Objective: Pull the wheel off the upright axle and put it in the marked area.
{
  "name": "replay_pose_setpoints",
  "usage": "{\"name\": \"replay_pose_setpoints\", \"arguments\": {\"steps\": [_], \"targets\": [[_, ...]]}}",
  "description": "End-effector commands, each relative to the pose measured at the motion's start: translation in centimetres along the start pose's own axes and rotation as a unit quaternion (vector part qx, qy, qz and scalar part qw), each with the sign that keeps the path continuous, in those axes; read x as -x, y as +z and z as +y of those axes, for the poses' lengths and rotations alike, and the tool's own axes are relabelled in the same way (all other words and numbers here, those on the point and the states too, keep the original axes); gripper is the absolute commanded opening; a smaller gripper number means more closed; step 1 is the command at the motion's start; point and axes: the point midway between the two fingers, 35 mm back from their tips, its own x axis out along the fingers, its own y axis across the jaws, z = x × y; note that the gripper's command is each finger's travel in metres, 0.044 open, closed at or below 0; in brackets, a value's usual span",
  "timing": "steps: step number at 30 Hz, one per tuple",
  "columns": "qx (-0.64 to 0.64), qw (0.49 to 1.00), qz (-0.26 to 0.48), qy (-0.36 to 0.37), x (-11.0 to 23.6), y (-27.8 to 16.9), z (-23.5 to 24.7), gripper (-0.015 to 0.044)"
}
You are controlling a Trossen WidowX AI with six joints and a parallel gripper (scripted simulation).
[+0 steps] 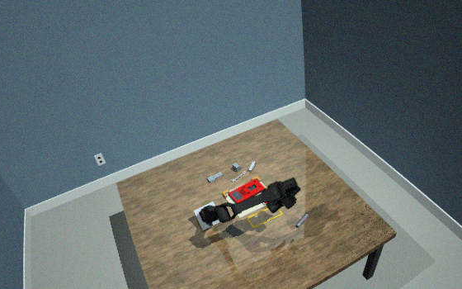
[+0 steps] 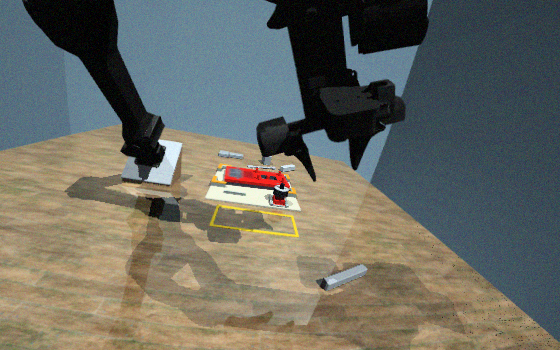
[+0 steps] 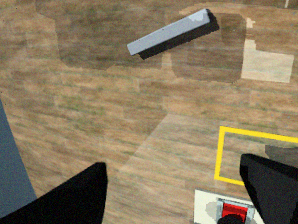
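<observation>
A small black wheel with a white hub sits on the upright axle, on a red block at the front right corner of the cream baseplate. A red car body lies on the same plate. The yellow marked area is drawn on the table just in front of the plate. My gripper is open and empty. It hangs above and a little to the right of the wheel, touching nothing. In the top view the arm hides the wheel.
A loose grey bar lies on the table right of the marked area. Several small grey parts lie behind the plate. The arm's grey base plate stands to the left.
</observation>
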Motion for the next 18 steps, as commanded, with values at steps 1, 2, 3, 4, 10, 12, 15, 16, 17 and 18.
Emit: {"name": "replay_pose_setpoints", "arguments": {"steps": [1,2,3,4,10,12,15,16,17,18], "targets": [[-0.006,0.998,0.016,-0.058,-2.6,-4.4,-0.2,0.0300],[-0.010,0.997,0.017,-0.074,-3.3,-5.6,-0.3,0.0300],[-0.013,0.996,0.017,-0.090,-3.9,-6.9,-0.4,0.0300],[-0.016,0.994,0.015,-0.108,-4.5,-8.2,-0.6,0.0300],[-0.021,0.979,-0.033,-0.201,-7.5,-16.4,-2.7,0.0300],[-0.018,0.973,-0.061,-0.222,-8.1,-18.8,-3.6,0.0300],[-0.015,0.968,-0.084,-0.234,-8.5,-20.6,-4.4,0.0300],[-0.015,0.968,-0.084,-0.234,-8.5,-20.6,-4.4,0.0300],[-0.015,0.968,-0.084,-0.234,-8.5,-20.6,-4.4,0.0300],[-0.015,0.968,-0.084,-0.234,-8.5,-20.6,-4.4,0.0300]]}}
